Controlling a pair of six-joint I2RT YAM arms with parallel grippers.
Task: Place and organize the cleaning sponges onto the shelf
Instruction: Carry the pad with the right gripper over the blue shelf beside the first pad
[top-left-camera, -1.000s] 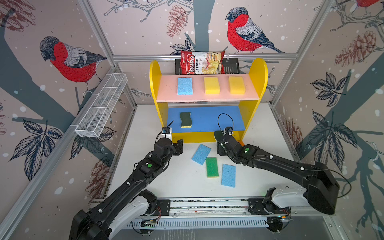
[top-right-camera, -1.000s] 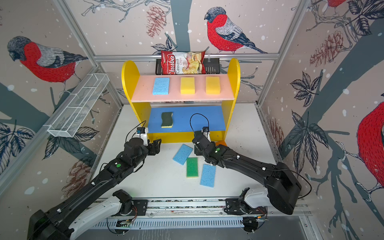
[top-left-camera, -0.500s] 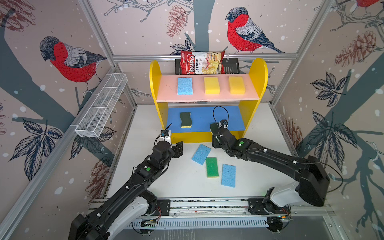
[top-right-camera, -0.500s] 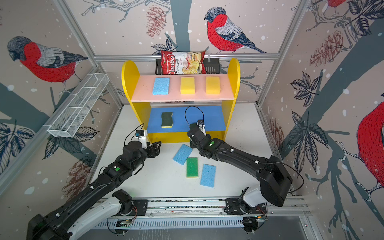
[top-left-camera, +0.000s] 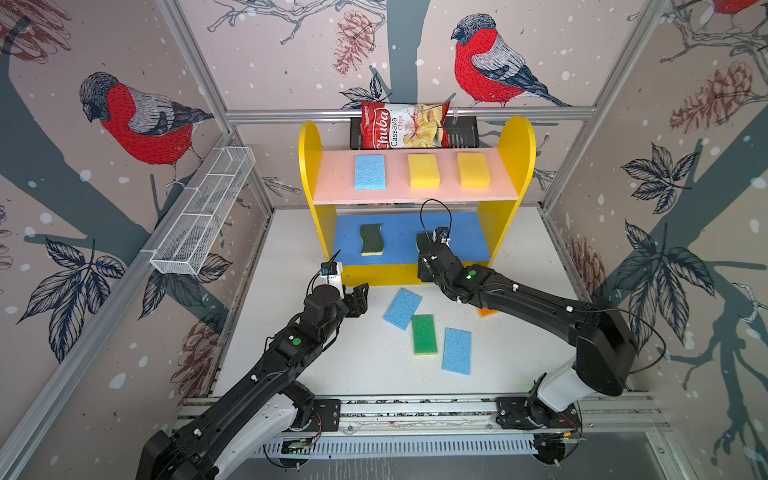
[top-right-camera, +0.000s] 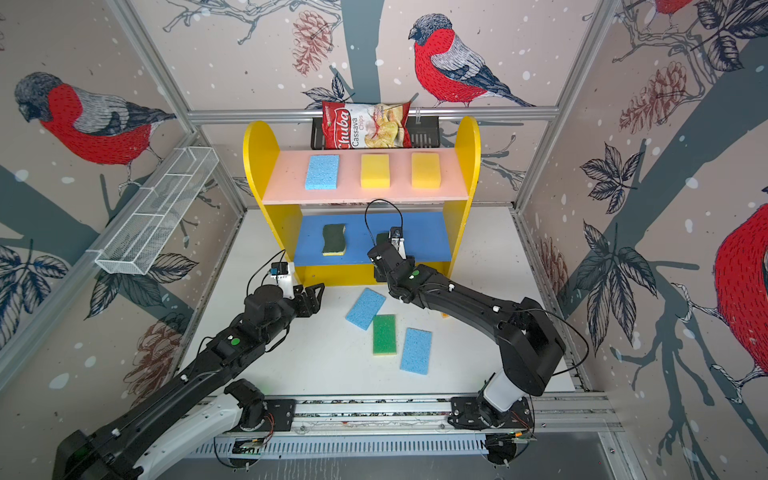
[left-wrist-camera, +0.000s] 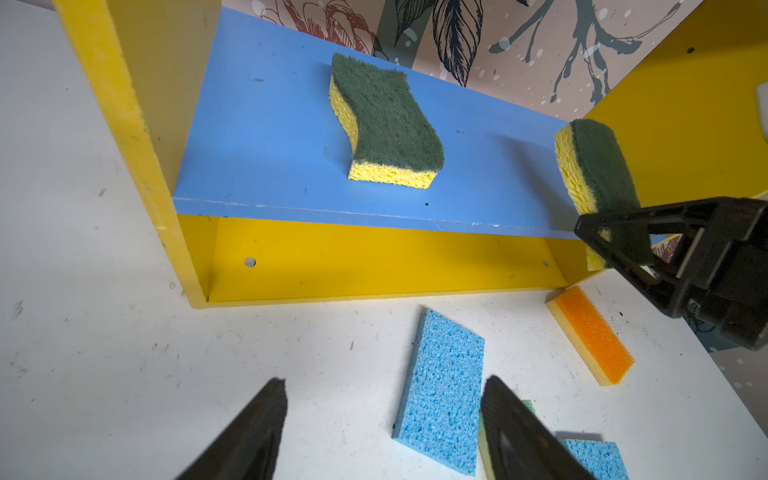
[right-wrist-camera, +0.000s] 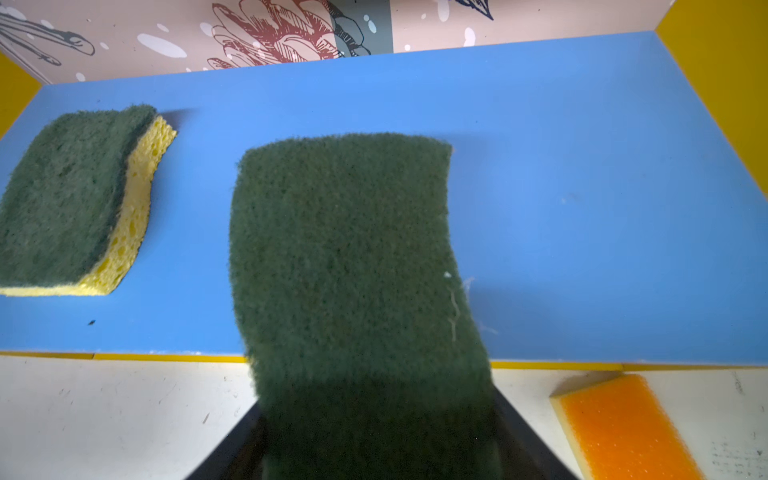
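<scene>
On the shelf (top-left-camera: 515, 166), the pink top board carries one light blue sponge (top-left-camera: 369, 171) and two yellow ones (top-left-camera: 423, 171). A dark-green wavy sponge (top-left-camera: 370, 239) lies on the blue board. My right gripper (right-wrist-camera: 374, 415) is shut on a second dark-green sponge (right-wrist-camera: 353, 257), which reaches over the blue board's front edge. My left gripper (left-wrist-camera: 386, 382) hangs open and empty above the table, just left of a light blue sponge (top-left-camera: 402, 308). A bright green sponge (top-left-camera: 424, 334) and another light blue one (top-left-camera: 457, 351) lie nearby. The right arm partly hides the orange sponge (left-wrist-camera: 590, 332).
A red-and-white chips bag (top-left-camera: 403, 126) sits in a black rack (top-left-camera: 461, 133) behind the shelf. A white wire basket (top-left-camera: 203, 212) hangs on the left wall. A metal rail (top-left-camera: 415, 407) runs along the table's front edge.
My right gripper has carried the dark-green sponge up and forward, over the blue board's front edge. My left gripper has stayed in place, still open.
</scene>
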